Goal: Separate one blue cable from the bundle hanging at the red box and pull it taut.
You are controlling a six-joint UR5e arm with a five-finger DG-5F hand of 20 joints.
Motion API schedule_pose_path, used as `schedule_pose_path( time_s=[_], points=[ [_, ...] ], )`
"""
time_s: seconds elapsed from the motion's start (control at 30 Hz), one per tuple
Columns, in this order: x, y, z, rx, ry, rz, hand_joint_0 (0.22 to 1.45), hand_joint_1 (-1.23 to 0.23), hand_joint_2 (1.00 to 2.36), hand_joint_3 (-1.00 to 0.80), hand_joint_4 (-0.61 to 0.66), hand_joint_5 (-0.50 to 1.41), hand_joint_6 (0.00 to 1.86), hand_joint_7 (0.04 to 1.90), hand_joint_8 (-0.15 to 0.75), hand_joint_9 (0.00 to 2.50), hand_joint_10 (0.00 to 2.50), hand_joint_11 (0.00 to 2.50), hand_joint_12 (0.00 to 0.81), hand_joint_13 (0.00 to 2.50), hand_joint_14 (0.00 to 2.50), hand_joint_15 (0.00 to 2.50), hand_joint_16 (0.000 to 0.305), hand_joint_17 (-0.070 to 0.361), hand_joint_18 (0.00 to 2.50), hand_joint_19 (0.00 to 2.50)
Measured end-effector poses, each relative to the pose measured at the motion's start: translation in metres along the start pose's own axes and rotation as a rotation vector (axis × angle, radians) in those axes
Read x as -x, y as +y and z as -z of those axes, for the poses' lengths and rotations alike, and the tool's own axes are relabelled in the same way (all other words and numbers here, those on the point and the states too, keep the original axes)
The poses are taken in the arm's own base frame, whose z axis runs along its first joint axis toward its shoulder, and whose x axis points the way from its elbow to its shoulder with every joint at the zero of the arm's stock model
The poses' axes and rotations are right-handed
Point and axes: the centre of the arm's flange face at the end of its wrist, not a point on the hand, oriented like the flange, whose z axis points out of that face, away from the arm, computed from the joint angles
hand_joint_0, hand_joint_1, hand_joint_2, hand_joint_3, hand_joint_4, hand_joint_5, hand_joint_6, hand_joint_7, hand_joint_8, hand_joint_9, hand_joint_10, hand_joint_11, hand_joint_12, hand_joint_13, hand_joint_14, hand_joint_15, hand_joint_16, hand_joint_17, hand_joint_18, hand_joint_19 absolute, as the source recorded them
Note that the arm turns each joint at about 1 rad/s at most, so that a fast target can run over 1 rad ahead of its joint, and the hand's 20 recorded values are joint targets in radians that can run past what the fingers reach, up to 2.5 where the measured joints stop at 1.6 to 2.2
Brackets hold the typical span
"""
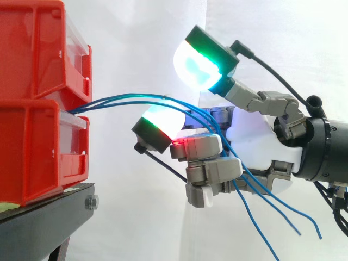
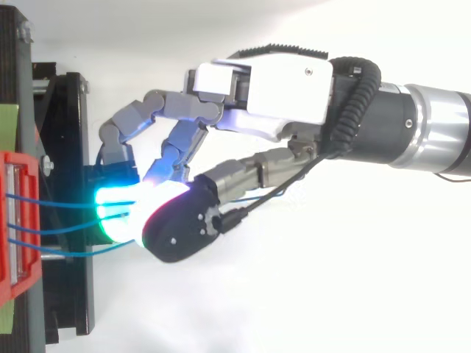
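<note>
Several thin blue cables (image 1: pixel 125 99) come out between the two stacked red bins (image 1: pixel 32 152) and run right into my hand (image 1: pixel 255 141). They pass between two glowing pads that stand wide apart, one raised (image 1: pixel 198 62) and one just under the bundle (image 1: pixel 157 126). Behind these pads the cables lie across the front of the lower curled fingers (image 1: pixel 209 163), and their loose ends hang down slack below the palm. From above, three cables (image 2: pixel 51 202) leave the red bin (image 2: pixel 15 220) and disappear under the hand (image 2: pixel 280 88). No cable is pinched.
The bins stand on a black stand (image 1: pixel 43 217) at the left, with a white curtain behind. My arm comes in from the right. Open air lies below and to the right of the hand.
</note>
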Motion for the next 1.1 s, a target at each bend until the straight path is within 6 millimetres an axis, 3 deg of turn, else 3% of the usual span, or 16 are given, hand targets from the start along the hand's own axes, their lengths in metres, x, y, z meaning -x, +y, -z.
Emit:
schedule_pose_path(
  time_s=[0.33,0.47,0.63,0.9,1.1],
  points=[
    [-0.0008,0.0001,-0.0001,0.001,0.001,0.0,0.62,-0.71,1.02,-0.1,0.13,-0.19,0.83,1.17,0.31,1.09,0.08,1.77,0.39,1.12,0.24,1.69,0.054,0.122,0.96,0.91],
    [-0.0017,0.0003,-0.0003,0.002,0.0,0.0,0.66,-0.76,1.02,-0.18,0.11,-0.2,0.85,1.07,0.278,1.02,0.08,1.8,0.372,1.1,0.11,1.78,0.05,0.112,0.92,0.91],
    [-0.0031,0.0004,-0.0003,0.0,-0.007,-0.001,0.7,-0.82,1.02,-0.16,0.1,-0.21,0.86,1.1,0.28,0.96,0.11,1.76,0.372,1.08,0.05,1.8,0.05,0.112,0.9,0.88],
    [-0.0034,-0.0001,0.0002,-0.006,-0.009,-0.001,0.78,-0.88,1.0,-0.46,0.11,-0.21,0.86,1.01,0.282,0.94,0.05,1.77,0.374,1.07,0.0,1.78,0.05,0.112,0.87,0.82],
    [-0.0038,-0.0015,0.0016,-0.019,-0.004,-0.002,0.75,-0.88,1.0,-0.5,0.12,-0.21,0.87,1.06,0.286,0.95,0.04,1.77,0.378,1.07,0.0,1.76,0.05,0.111,0.89,0.8]
  ],
)
